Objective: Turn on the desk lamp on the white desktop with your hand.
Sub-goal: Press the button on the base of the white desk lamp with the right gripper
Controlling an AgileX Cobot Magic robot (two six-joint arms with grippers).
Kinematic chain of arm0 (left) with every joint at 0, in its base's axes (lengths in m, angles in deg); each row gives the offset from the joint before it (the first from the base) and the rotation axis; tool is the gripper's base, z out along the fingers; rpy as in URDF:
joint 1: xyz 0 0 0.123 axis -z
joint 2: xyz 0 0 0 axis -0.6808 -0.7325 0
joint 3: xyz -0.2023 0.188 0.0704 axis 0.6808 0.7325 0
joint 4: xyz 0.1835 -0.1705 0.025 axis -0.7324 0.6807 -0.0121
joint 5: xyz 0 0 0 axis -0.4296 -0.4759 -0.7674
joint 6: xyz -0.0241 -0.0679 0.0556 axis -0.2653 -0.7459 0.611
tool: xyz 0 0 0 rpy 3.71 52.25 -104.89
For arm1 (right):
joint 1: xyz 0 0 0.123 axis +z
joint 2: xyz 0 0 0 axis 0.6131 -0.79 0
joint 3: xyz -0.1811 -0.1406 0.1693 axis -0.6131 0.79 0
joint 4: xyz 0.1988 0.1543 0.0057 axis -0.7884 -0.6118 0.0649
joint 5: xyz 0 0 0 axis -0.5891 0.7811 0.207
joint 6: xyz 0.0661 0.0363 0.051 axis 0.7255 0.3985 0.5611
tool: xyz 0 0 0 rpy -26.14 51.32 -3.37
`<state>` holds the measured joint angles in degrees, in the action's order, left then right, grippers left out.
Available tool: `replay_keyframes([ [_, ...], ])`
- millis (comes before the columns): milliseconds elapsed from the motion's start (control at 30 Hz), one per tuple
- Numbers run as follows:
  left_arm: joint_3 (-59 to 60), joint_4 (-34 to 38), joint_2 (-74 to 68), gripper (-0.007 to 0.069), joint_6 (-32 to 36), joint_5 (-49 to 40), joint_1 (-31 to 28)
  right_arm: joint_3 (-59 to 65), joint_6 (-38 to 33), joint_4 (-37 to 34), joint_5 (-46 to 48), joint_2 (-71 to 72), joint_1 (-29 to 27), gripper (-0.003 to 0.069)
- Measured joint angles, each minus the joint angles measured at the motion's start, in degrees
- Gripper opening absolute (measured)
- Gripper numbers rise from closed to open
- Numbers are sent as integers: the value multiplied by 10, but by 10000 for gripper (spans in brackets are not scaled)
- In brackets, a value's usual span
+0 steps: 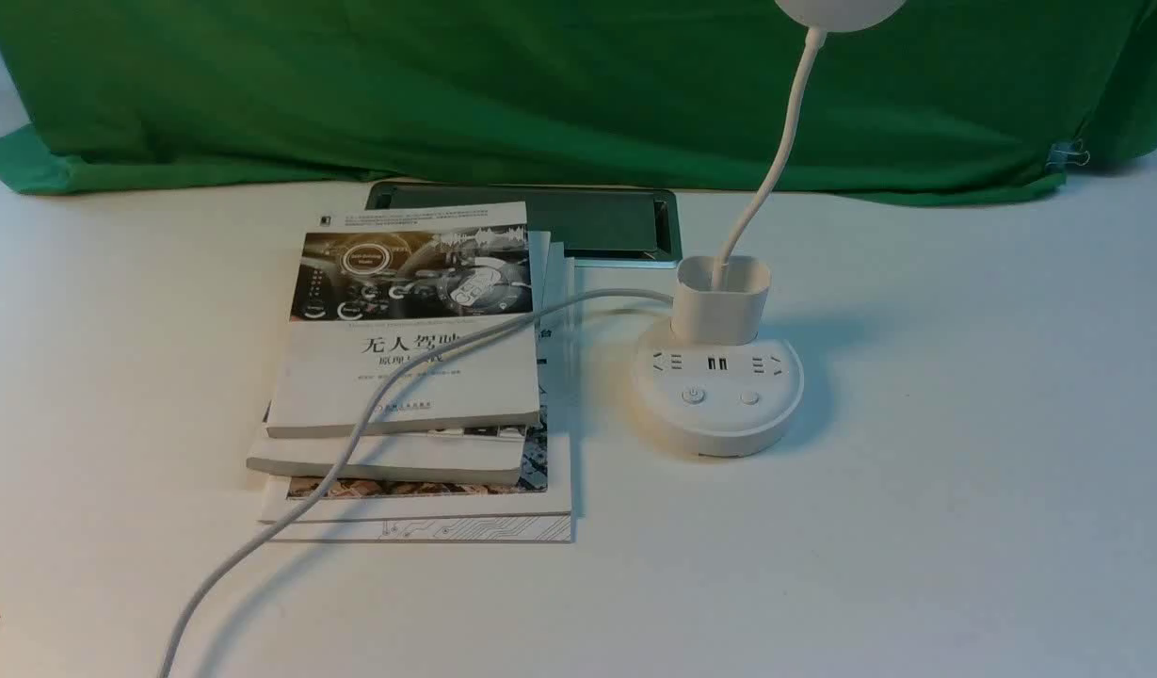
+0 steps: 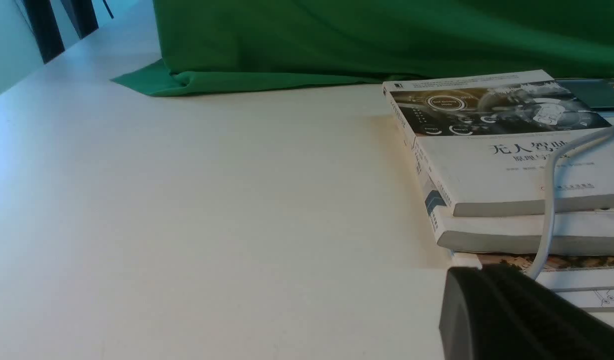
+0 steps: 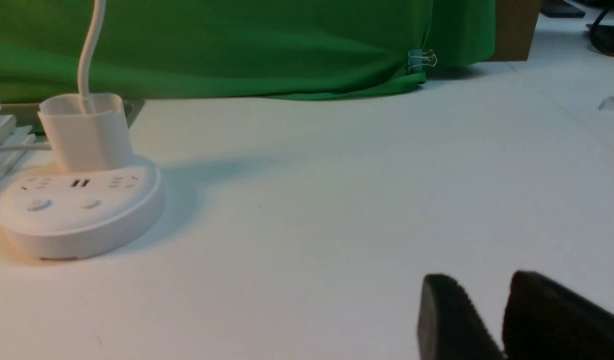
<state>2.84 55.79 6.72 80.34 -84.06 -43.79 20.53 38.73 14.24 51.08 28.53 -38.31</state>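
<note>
The desk lamp [image 1: 719, 405] stands on the white desktop [image 1: 964, 471], right of the books. Its round base carries sockets, USB ports and two buttons [image 1: 694, 395]. A cup holder [image 1: 721, 299] sits on the base, and a thin gooseneck rises to the head [image 1: 837, 9], cut off by the top edge. The lamp also shows in the right wrist view [image 3: 79, 210]. My right gripper [image 3: 484, 282] hovers low over the desktop, well to the lamp's right, its fingertips a narrow gap apart and empty. My left gripper [image 2: 474, 272] is shut and empty, near the books' front corner.
A stack of books [image 1: 418, 377] lies left of the lamp, with the lamp's white cable [image 1: 352, 443] running over it toward the front edge. A dark tablet [image 1: 578, 221] lies behind the books. Green cloth [image 1: 540, 85] covers the back, with a binder clip [image 1: 1068, 153] at its right.
</note>
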Motion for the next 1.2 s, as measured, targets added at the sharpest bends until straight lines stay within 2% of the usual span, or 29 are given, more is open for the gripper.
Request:
replay_keyframes([
  [1100,0,0,0,21,0,0,0,0,0,0,0,0,0,241],
  [1200,0,0,0,21,0,0,0,0,34,-23,0,0,0,239],
])
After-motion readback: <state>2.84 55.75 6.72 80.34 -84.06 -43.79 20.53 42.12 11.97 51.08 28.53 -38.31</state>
